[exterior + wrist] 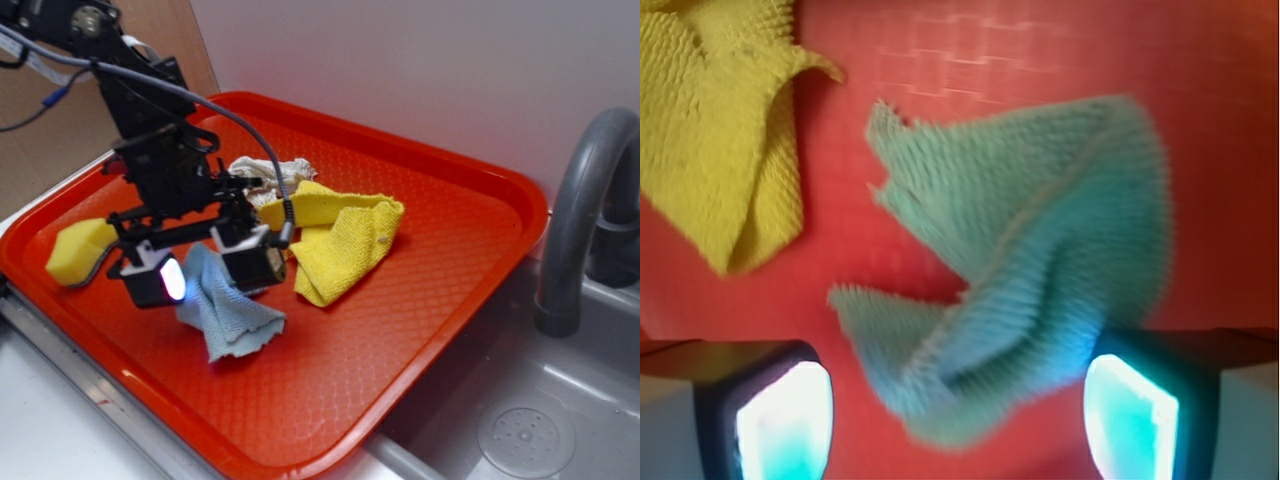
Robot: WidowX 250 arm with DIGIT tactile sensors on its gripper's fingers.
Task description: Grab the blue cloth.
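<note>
Big red tray holds everything. The yellow cloth is bunched mid-tray, with a white-beige rag behind it and a yellow sponge off at the tray's edge. The blue cloth lies crumpled on the tray just beside the yellow one, directly under the end effector, its long axis running diagonally between the fingers. The jaws are spread wide and gripping nothing. The arm is pitched down over it, so I'd guess it's ready to drop and pinch.

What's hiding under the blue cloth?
The blue cloth lies on the red tray, which shows all around it. The open gripper hangs above it. Its folds cover the spot beneath, so anything small tucked under there cannot be seen.
</note>
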